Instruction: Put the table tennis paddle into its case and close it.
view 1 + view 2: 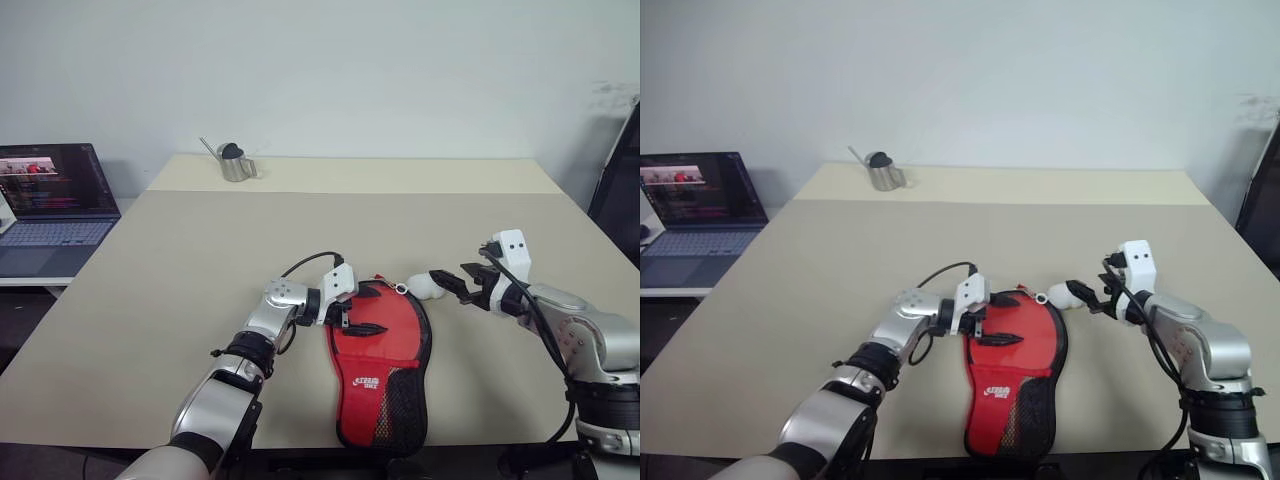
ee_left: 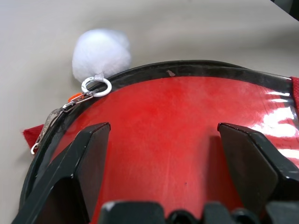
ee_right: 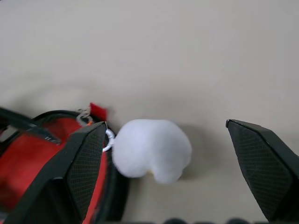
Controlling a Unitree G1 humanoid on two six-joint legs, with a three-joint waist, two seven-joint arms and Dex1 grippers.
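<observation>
The case (image 1: 385, 350) lies flat on the table, red side up, its black mesh pocket toward the near edge. A white fluffy puff (image 1: 425, 285) hangs from the zip ring (image 2: 96, 87) at the case's far rim. My left gripper (image 1: 352, 315) is open at the case's far left part, its fingers spread over the glossy red face (image 2: 163, 126). From the right, my open right gripper (image 1: 452, 280) points at the puff (image 3: 152, 149), which lies ahead of and below its fingertips. The table tennis paddle is hidden.
An open laptop (image 1: 50, 200) sits on a lower side table at the left. A small metal watering can (image 1: 237, 162) stands at the table's far side. A dark chair back (image 1: 620, 190) is at the right. The case's narrow end reaches the near table edge.
</observation>
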